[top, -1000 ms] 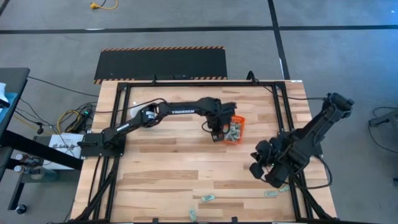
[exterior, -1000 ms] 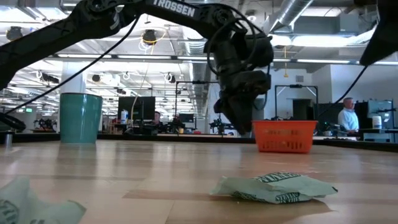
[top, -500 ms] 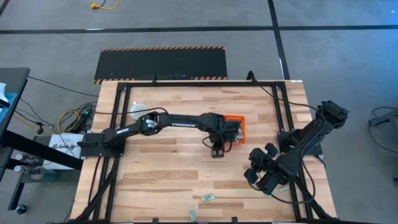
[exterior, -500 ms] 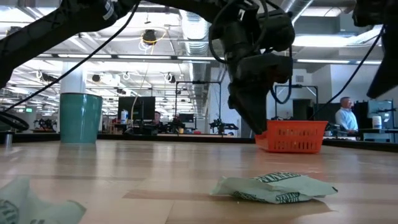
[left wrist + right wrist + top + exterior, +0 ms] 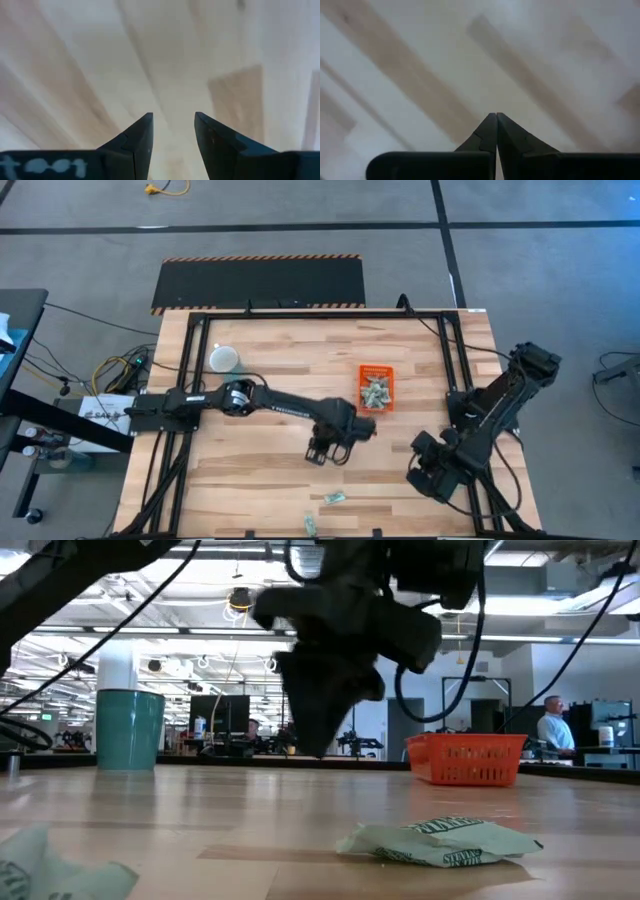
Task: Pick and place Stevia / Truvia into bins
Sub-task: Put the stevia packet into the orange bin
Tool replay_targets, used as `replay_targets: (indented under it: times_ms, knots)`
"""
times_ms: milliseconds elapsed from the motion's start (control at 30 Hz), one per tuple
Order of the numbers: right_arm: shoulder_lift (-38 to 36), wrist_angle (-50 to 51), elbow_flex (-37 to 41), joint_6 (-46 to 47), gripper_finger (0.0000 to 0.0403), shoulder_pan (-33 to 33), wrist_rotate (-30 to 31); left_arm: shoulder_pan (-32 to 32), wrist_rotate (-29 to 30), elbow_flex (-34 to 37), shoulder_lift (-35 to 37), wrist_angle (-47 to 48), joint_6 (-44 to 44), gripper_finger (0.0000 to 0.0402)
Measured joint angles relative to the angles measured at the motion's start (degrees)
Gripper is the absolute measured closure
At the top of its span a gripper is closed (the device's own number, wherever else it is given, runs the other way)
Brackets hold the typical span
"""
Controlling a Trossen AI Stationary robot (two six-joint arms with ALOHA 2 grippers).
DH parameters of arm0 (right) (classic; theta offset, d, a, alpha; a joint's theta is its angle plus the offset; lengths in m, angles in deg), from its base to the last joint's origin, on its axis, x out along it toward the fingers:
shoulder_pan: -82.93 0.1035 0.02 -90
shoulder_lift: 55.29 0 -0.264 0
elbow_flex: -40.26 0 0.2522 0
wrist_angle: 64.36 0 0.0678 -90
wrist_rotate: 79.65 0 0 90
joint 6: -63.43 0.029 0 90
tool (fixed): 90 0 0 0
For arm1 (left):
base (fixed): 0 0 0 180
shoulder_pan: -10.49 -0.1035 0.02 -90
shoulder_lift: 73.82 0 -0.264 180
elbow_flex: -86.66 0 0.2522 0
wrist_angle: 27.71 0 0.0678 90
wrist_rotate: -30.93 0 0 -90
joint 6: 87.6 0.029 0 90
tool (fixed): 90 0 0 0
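The orange tray (image 5: pixel 376 387) sits right of the table's middle with several pale green Stevia packets (image 5: pixel 375 392) lying in it. Loose packets lie flat near the near edge (image 5: pixel 334 498), (image 5: pixel 310 525); the low view shows one up close (image 5: pixel 440 840) and another at the corner (image 5: pixel 45 870). My left gripper (image 5: pixel 318 454) (image 5: pixel 173 125) is open above bare wood, left of and nearer than the tray, holding nothing. My right gripper (image 5: pixel 428 473) (image 5: pixel 496 116) is shut with nothing between its fingers, over the table's right near part.
A round teal cup (image 5: pixel 223 358) (image 5: pixel 130 728) stands at the far left of the table. Black frame rails (image 5: pixel 455 380) run along the table's sides. A person (image 5: pixel 555 730) stands in the room beyond. Bare wood lies between the tray and the near-edge packets.
My left gripper has swept from over the orange tray toward the table's near edge and somewhat left, and now hangs over bare wood. My right gripper has shifted a little toward the near edge. The tray and its packets stay where they were.
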Motion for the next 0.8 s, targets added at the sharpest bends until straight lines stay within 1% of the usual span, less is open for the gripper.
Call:
replay_targets:
  times_ms: [67,200,300,467,733,800]
  knots:
    - [0.0,-0.3,0.0,2.3,0.0403,2.3,-1.0,1.7,1.3,0.0,0.0,1.5,0.0,0.0269]
    - [0.0,-2.6,0.0,4.2,0.0403,6.5,-1.0,4.6,4.2,0.0,0.3,3.5,-0.3,0.0269]
    - [0.0,-3.4,0.0,5.1,0.0403,9.7,-1.0,6.0,6.5,0.0,0.5,3.6,-2.0,0.0269]
    - [1.7,-6.3,0.0,5.7,0.0403,13.9,-1.8,7.7,8.5,0.0,0.5,3.6,-4.2,0.0269]
    - [5.4,-9.3,0.0,5.4,0.0403,17.9,-5.8,9.1,12.2,0.0,0.5,3.5,-7.7,0.0269]
    - [6.5,-9.7,0.0,5.3,0.0403,18.2,-8.1,9.5,13.4,0.0,0.5,3.6,-8.2,0.0269]
